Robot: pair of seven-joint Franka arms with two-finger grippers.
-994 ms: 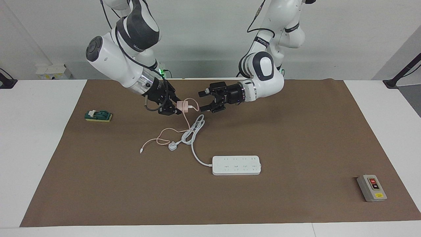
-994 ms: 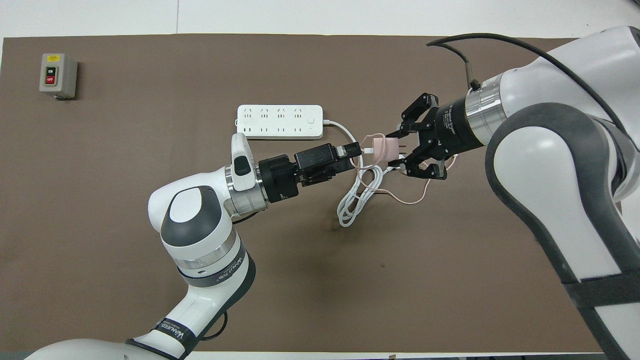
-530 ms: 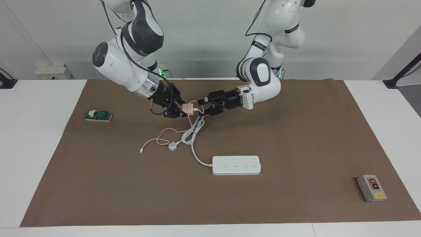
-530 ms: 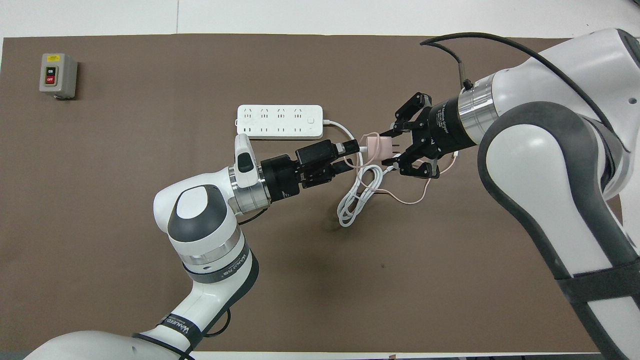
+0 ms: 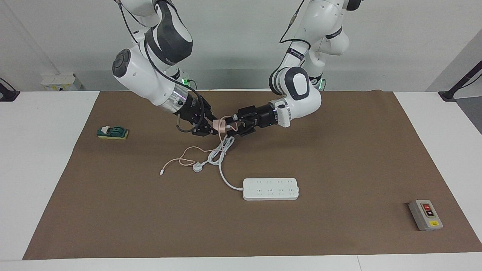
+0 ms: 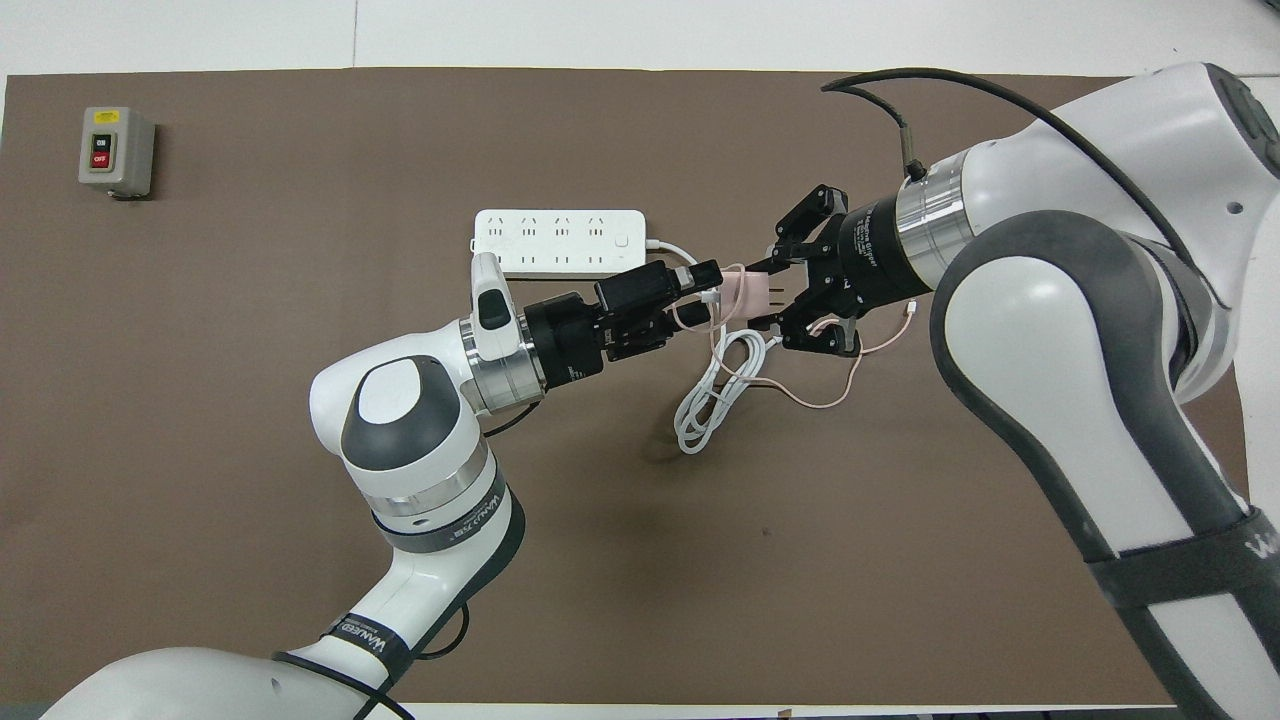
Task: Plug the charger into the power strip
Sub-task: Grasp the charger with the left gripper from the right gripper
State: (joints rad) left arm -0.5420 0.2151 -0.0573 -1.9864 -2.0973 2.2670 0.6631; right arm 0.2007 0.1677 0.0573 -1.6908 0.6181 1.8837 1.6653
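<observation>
Two arms over a white tabletop (image 5: 49, 180) under a brown mat (image 5: 339, 150), pale wall at the robots' end. On the mat: the power strip (image 5: 270, 189) (image 6: 559, 243), flat, farther from the robots than both hands, its thick white cord (image 5: 222, 150) coiled toward them and ending in a white plug (image 5: 197, 167). Toward the left arm's end, a grey button box (image 5: 425, 215) (image 6: 116, 151); toward the right arm's end, a green switch on a yellow pad (image 5: 112, 132).

Right hand (image 5: 211, 126) (image 6: 775, 300) reaching in low from its own side, fingertips clamped on the charger (image 5: 218, 125) (image 6: 743, 294), held in the air above the coiled cord. Pink cable (image 5: 180, 160) trailing down from the cube and looping over the mat beside the white plug. Left hand (image 5: 234, 126) (image 6: 710, 295) stretched out level from its own side, fingers spread wide, tips right at the charger, one above and one below it in the facing view. Touching or just short of it: cannot tell. Left wrist nearly horizontal, right one slanting steeply down, the hands meeting tip to tip over the cord, charger between them, well apart from the strip.
</observation>
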